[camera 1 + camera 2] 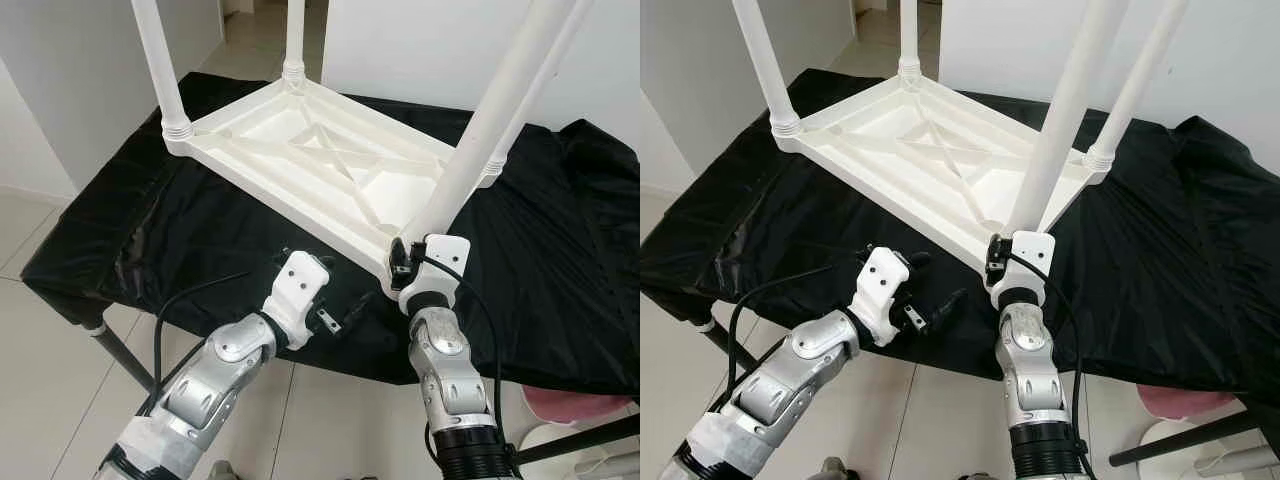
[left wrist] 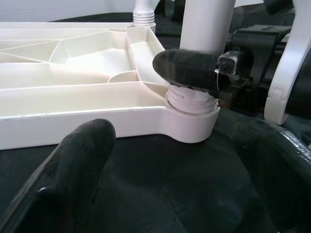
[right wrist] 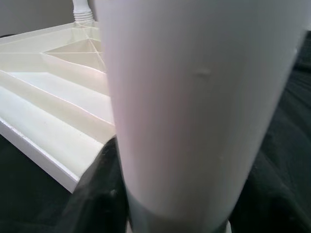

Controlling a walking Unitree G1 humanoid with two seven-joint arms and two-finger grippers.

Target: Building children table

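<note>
The tabletop (image 1: 330, 165) lies upside down on the black cloth (image 1: 150, 220), its near corner at the cloth's front edge. Left gripper (image 1: 930, 310) — fingers wide, holding nothing — hovers off that edge, aimed at the corner socket (image 2: 192, 121). Right gripper (image 1: 402, 262) clamps the leg (image 1: 480, 140) just above its thread. To seat it well, keep the leg square to the socket and turn evenly — judged advice. The right forearm reaches forward, near level.

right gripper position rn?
Right gripper sits at the near corner of the upturned white tabletop, closed on the base of the nearest leg.
</note>
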